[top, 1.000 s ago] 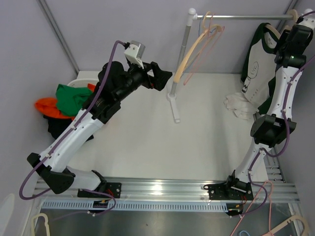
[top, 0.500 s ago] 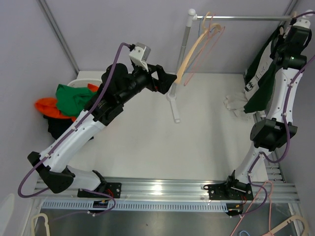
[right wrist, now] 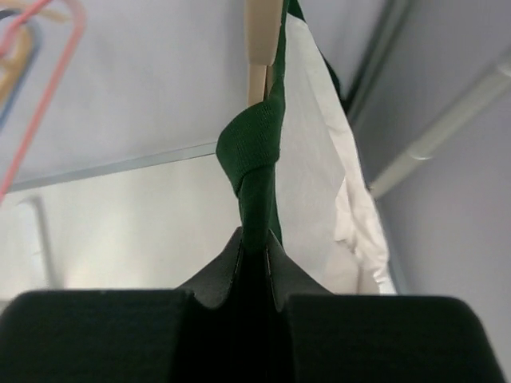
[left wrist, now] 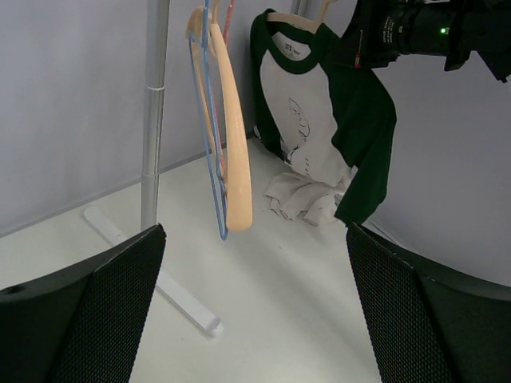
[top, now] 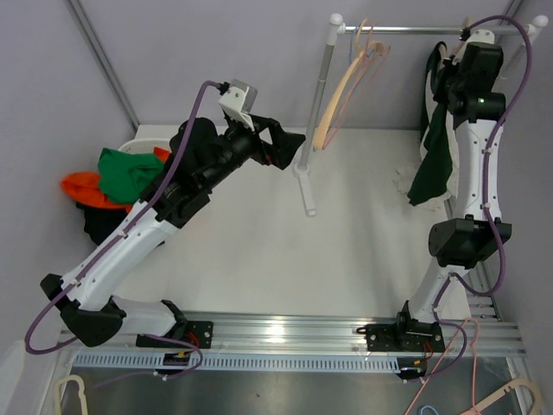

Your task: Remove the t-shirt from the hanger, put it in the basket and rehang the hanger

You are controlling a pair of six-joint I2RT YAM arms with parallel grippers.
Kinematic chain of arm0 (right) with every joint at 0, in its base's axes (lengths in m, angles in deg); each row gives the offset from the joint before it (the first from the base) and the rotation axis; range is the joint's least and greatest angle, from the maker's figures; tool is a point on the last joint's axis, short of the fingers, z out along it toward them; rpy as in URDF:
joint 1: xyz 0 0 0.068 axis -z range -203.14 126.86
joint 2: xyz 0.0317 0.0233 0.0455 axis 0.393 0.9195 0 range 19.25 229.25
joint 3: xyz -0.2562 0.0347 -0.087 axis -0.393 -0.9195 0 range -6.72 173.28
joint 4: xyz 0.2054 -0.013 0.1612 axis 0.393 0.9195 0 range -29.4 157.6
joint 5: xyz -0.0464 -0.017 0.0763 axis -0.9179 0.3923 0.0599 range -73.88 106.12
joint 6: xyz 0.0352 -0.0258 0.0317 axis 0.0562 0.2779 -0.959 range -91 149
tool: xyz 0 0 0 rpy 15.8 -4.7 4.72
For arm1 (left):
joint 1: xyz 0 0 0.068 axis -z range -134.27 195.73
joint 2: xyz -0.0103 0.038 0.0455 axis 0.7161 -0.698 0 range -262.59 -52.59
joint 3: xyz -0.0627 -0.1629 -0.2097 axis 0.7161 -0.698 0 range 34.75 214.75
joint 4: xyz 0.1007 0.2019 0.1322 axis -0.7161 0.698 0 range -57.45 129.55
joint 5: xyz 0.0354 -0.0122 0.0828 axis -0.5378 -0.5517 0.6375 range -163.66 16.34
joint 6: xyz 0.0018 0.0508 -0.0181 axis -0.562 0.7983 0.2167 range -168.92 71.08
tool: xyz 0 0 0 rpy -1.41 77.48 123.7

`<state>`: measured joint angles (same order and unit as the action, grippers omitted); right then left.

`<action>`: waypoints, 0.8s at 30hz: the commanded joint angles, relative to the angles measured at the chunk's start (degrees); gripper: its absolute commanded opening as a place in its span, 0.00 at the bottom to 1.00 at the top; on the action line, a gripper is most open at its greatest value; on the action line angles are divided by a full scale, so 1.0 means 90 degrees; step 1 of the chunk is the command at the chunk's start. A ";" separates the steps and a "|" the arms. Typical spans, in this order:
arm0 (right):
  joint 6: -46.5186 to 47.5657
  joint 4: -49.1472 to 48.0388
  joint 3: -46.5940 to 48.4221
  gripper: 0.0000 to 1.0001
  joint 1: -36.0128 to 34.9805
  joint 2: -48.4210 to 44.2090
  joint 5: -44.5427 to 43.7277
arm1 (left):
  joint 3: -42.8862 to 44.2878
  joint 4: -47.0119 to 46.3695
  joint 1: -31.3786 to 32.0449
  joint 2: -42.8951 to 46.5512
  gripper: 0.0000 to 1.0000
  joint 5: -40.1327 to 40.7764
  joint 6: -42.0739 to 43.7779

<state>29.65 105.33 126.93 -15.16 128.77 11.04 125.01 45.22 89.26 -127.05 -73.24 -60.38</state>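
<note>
- We find the right gripper (right wrist: 254,239) shifted left along the rail (top: 406,30), turning the t-shirt (left wrist: 307,120) edge-on.
- It pinches the t-shirt's green cloth; the t-shirt hangs on its hanger (right wrist: 262,36).
- We find the left gripper (top: 289,145) spread wide, holding nothing.

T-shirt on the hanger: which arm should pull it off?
Right. The right end effector is shut on the t-shirt just below its hanger; the left end effector is open, far away.

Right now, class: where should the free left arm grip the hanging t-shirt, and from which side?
Probably the green sleeve, low down, from the left: it hangs free and narrow toward the open left gripper, while the right gripper pinches the t-shirt at the shoulder by the hanger.
</note>
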 commanded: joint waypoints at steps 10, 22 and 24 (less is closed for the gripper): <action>-0.0365 -0.0097 -0.0318 0.00 -0.1345 -0.0693 0.1482 | -0.0702 -0.0382 0.0095 0.0587 0.99 0.0197 0.0024; -0.0394 0.0273 -0.0484 0.63 -0.1630 -0.1143 0.1190 | -0.1239 -0.0577 0.0095 0.0909 0.99 0.0226 -0.0084; -0.0384 0.0401 -0.0649 0.65 -0.1659 -0.1259 0.1102 | -0.1307 -0.0587 0.0095 0.0948 1.00 0.0216 -0.0113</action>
<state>26.09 107.14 122.05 -29.71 121.07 21.94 114.17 42.86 89.50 -120.56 -72.10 -60.66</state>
